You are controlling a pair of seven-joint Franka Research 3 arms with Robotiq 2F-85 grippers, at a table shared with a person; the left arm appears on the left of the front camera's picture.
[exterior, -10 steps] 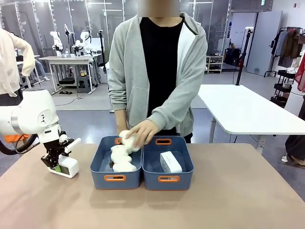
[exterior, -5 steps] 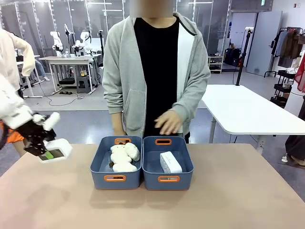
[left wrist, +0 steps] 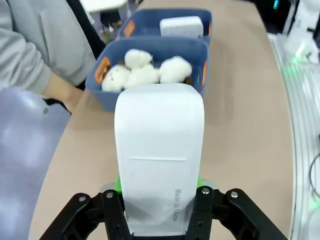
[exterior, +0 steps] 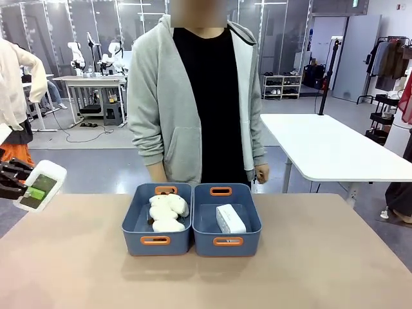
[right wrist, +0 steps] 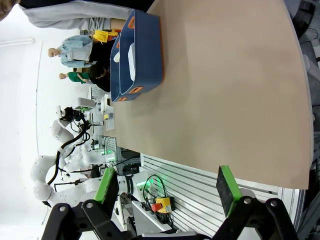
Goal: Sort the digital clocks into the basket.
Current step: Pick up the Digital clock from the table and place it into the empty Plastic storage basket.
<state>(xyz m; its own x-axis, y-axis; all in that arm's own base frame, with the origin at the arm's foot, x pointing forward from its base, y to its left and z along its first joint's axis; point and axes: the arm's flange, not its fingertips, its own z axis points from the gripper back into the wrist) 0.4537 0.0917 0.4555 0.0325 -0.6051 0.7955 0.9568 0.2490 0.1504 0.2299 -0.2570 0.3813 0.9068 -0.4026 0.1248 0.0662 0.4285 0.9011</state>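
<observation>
Risk: left end effector (left wrist: 159, 210) clamps white rounded plastic digital clock (left wrist: 159, 155) around its middle, well left of blue plastic basket (exterior: 226, 219); it could slip. Right end effector (right wrist: 170, 190) gapes empty.

The left claw (exterior: 14, 182) is being cut off by the front view's left edge, its arm out of frame. In the left wrist view, the white rounded plastic digital clock (left wrist: 159, 155) it is clamping is covering the green pads (left wrist: 118, 184) almost entirely and is hiding the near rim of the blue rectangular plastic bin (left wrist: 150, 75) just beyond it. Small grey print near the clock's lower end reads "Made in China". The right claw (right wrist: 165, 187) is being cropped at the bottom edge.
</observation>
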